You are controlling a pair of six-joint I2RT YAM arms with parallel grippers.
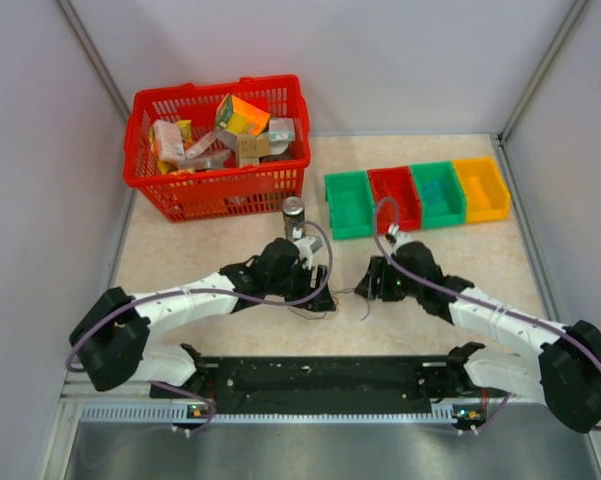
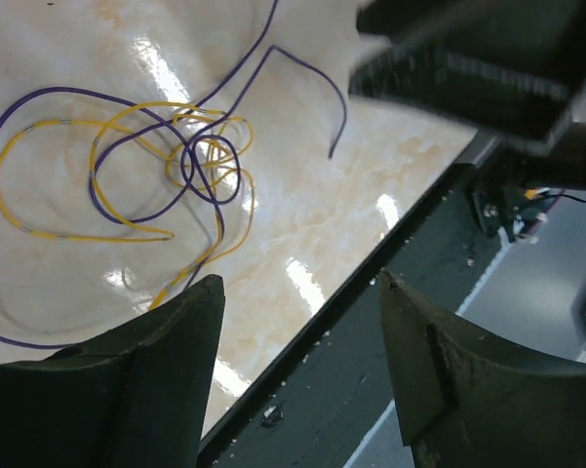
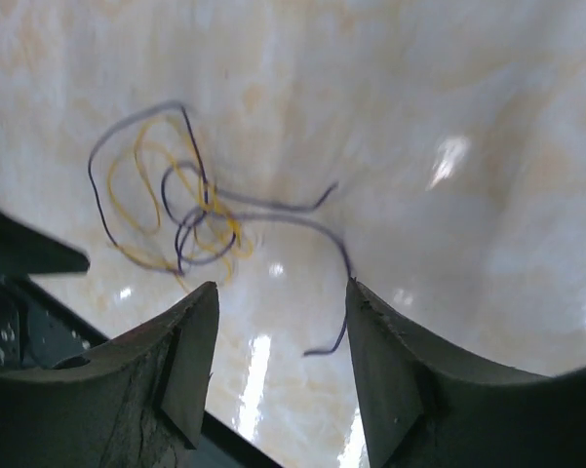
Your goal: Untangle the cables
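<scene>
Looking down from the overhead camera, the cables lie as a small loose tangle on the pale table, near its front edge and between the two arm tips. The left pincer sits just left of the tangle and the right pincer just right of it, the two facing each other; their jaw spacing cannot be judged from this height. A red basket filled with boxes stands at the back left. A row of four small bins, green, red, green and yellow, stands at the back right. A small metal can stands upright just in front of the basket. The left wrist camera shows the left pincer with jaws set well apart, holding nothing. The cables appear here as yellow and purple strands looped over one another on the table, beyond the left finger and clear of both fingers. A dark rail along the table's front edge crosses the gap. The right wrist camera shows the right pincer likewise parted and empty. The cables lie beyond its fingertips, toward the left finger. One purple strand trails to a loose end seen in the gap, lying on the table and not pinched.
</scene>
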